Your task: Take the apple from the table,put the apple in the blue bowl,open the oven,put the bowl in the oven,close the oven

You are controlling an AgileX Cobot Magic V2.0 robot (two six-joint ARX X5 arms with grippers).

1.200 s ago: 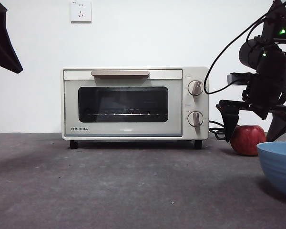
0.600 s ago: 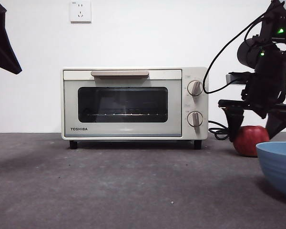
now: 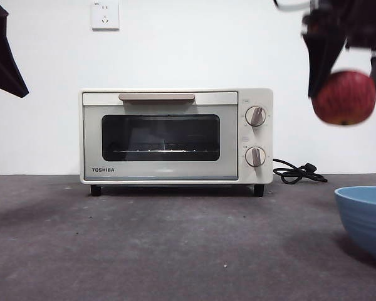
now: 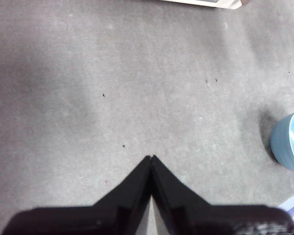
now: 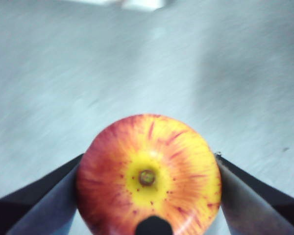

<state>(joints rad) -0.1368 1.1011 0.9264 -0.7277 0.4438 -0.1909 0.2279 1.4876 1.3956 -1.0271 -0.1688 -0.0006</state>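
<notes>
High at the right of the front view, my right gripper (image 3: pixel 344 88) is shut on the red apple (image 3: pixel 344 98), holding it well above the table. In the right wrist view the apple (image 5: pixel 148 175) fills the space between the two jaws, stem end up. The blue bowl (image 3: pixel 365 221) stands on the table at the right edge, below and slightly in front of the apple; it also shows in the left wrist view as the blue bowl (image 4: pixel 290 142). The cream oven (image 3: pixel 175 135) stands at the back with its door closed. My left gripper (image 4: pixel 152 158) is shut and empty, hanging over bare table.
A black power cord (image 3: pixel 297 172) lies on the dark grey table (image 3: pixel 163 244) to the right of the oven. A wall socket (image 3: pixel 106 15) sits on the white wall above. The waiting left arm shows as a dark tip at the top left corner.
My right gripper closed on the apple and lifted it off the table, from beside the oven up to a point high above the bowl. The left arm stayed still.
</notes>
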